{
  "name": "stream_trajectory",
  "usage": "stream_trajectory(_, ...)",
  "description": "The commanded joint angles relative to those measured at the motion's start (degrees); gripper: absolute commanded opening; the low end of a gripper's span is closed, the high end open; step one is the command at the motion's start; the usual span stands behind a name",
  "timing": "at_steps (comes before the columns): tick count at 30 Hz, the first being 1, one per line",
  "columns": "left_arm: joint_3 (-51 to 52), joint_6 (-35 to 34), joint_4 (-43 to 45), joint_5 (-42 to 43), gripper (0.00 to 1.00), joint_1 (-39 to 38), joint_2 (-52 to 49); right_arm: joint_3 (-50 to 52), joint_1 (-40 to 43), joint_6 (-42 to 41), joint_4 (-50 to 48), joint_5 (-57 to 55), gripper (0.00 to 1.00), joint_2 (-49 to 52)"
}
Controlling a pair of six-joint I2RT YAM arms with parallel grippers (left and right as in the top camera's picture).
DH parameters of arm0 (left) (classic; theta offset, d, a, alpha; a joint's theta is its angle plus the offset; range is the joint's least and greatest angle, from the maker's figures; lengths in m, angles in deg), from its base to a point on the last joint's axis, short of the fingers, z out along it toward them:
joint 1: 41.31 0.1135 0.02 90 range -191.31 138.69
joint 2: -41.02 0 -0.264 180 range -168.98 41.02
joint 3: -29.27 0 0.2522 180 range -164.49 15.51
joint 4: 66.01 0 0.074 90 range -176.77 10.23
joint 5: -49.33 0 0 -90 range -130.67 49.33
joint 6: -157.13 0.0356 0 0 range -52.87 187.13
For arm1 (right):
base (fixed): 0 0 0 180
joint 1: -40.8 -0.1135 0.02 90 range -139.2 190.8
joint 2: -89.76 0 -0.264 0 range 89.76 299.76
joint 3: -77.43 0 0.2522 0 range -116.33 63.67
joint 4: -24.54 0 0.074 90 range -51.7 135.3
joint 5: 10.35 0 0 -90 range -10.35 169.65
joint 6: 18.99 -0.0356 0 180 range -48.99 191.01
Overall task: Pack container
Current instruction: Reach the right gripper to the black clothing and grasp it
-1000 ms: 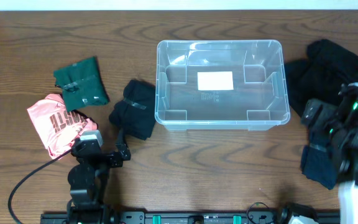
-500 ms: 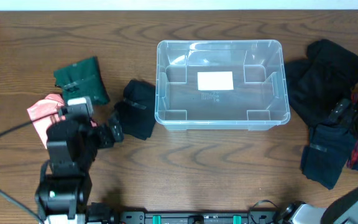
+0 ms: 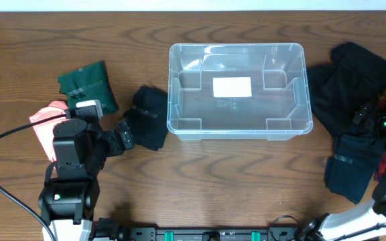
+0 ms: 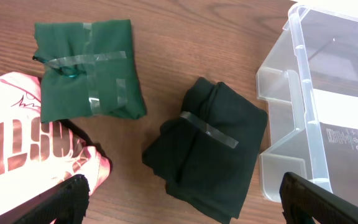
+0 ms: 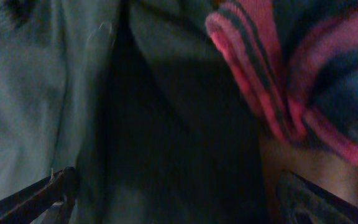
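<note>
Over on the counter's (image 3: pixel 233 181) left, the left pincer (image 4: pixel 183 186) is hovering wide open, gripping nothing, facing a black taped bundle (image 4: pixel 210 155) and a green bundle (image 4: pixel 89 68). Midway along, the container (image 3: pixel 238 130) is sitting upright. Far right, the right pincer (image 5: pixel 174 177) is gaping open, clamping nothing, low over dark cloth (image 5: pixel 166 124) and pink-striped fabric (image 5: pixel 260 68).

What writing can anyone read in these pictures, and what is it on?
Pink garment: big brown block letters, folded and cut off; no whole word reads.
White label on the container base: blank; small print below it too small to read.
Nothing else shows text.
</note>
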Motion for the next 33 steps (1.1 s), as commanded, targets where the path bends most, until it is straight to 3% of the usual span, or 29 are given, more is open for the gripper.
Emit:
stream_trajectory(1,-1.1,0.3,0.0,0.3,0.98,-0.2,0.0,-1.0,0.1,-0.3,-2.4,3.5,0.99,3.8)
stream_trajectory(10,-1.1,0.3,0.0,0.3,0.98,-0.2,-0.1,-1.0,-3.2,-2.5,-7.7,5.8,0.96,11.6)
stream_trajectory(12,-1.1,0.3,0.0,0.3,0.98,-0.2,-0.1,-1.0,-3.9,-2.6,-8.0,5.8,0.83,11.7)
stream_trajectory(14,-1.1,0.3,0.0,0.3,0.98,-0.2,-0.1,-1.0,-4.4,-2.6,-8.6,6.8,0.62,11.7)
stream_trajectory(20,-1.1,0.3,0.0,0.3,0.98,-0.2,-0.1,-1.0,-4.9,-3.2,-9.4,9.8,0.12,10.3)
stream_trajectory(22,-1.1,0.3,0.0,0.3,0.98,-0.2,-0.1,-1.0,-4.8,-4.0,-9.4,9.8,0.04,8.6)
stream_trajectory(33,-1.1,0.3,0.0,0.3,0.98,-0.2,-0.1,-3.7,-5.9,-5.7,-5.2,9.7,0.01,-17.7)
